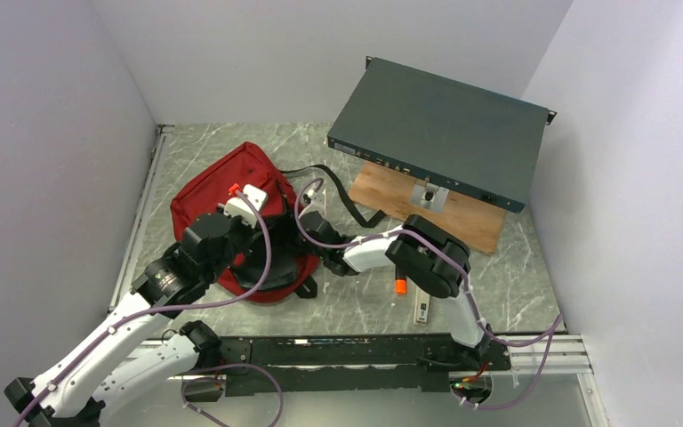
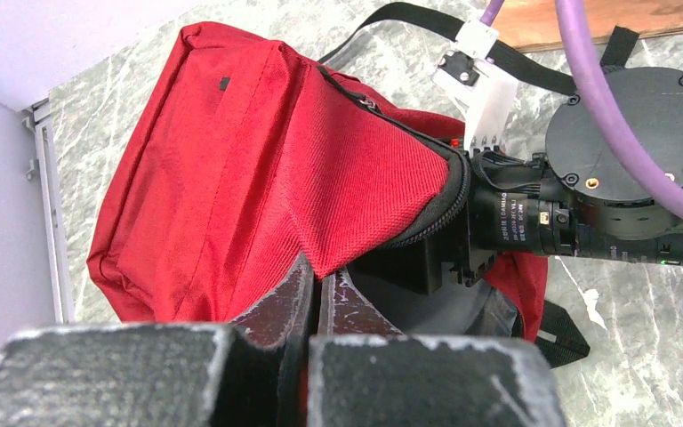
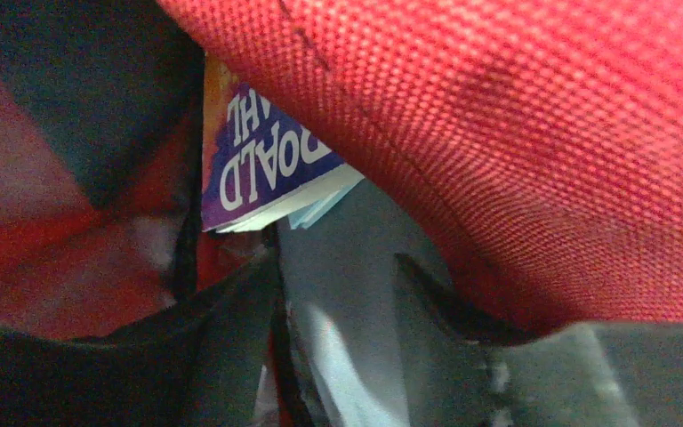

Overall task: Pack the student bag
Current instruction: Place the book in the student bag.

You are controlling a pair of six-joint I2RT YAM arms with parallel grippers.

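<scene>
Left of centre on the marble table [image 1: 516, 276], the student bag [image 1: 218, 191] lies with its mouth facing right. My left gripper [image 2: 314, 289] is pressed together on the edge of the red flap, holding it raised. My right gripper [image 3: 336, 267] sits inside the opening, fingers spread, with a purple-covered book [image 3: 262, 173] just beyond them.

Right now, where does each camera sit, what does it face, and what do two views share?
Top external: above and behind the bases, looking down; shows both arms, red backpack, teal metal box.
Left wrist: faces the backpack's raised flap; its left tool is shut on it.
Right wrist: inside the backpack, facing a purple Roald Dahl book; right tool open.
Shared: top and left wrist show the right arm poking into the backpack.
</scene>
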